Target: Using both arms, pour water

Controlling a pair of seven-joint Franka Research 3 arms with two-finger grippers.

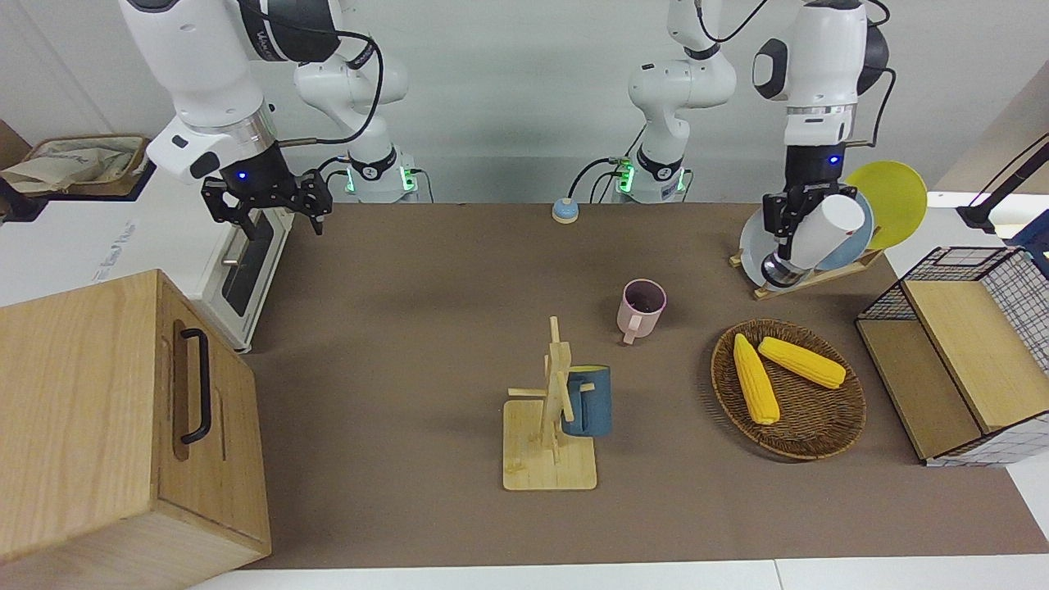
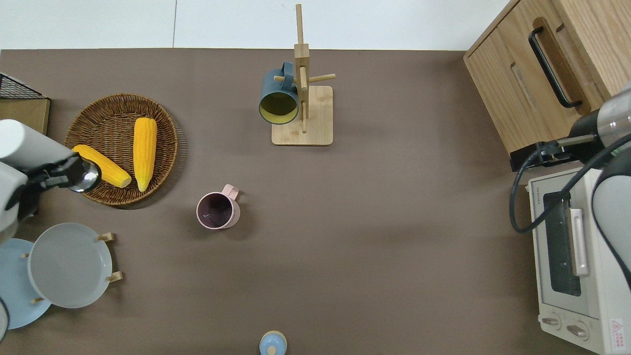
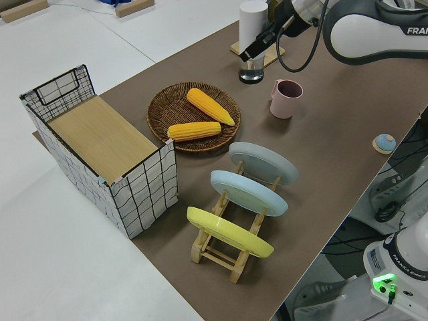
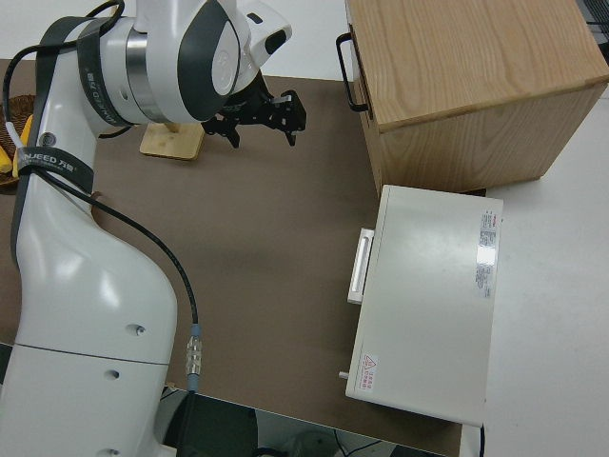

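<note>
My left gripper [image 1: 788, 220] is shut on a white container with a clear end [image 1: 813, 233] and holds it tilted in the air. In the overhead view the left gripper [image 2: 52, 176] and container [image 2: 29, 144] are over the rim of the wicker basket [image 2: 162, 123] nearest the left arm's end. The container also shows in the left side view [image 3: 253, 23]. A pink mug [image 1: 642, 307] with a dark inside stands upright on the brown table, also in the overhead view [image 2: 217, 211]. My right gripper [image 1: 266, 206] is open, empty and parked.
The basket holds two corn cobs [image 1: 756, 378]. A plate rack [image 1: 819, 221] with three plates stands nearer to the robots. A mug tree with a blue mug [image 1: 587, 400], a wire crate [image 1: 959, 344], a wooden cabinet [image 1: 115, 426], a toaster oven [image 2: 577, 256] and a small blue knob [image 1: 564, 211] stand around.
</note>
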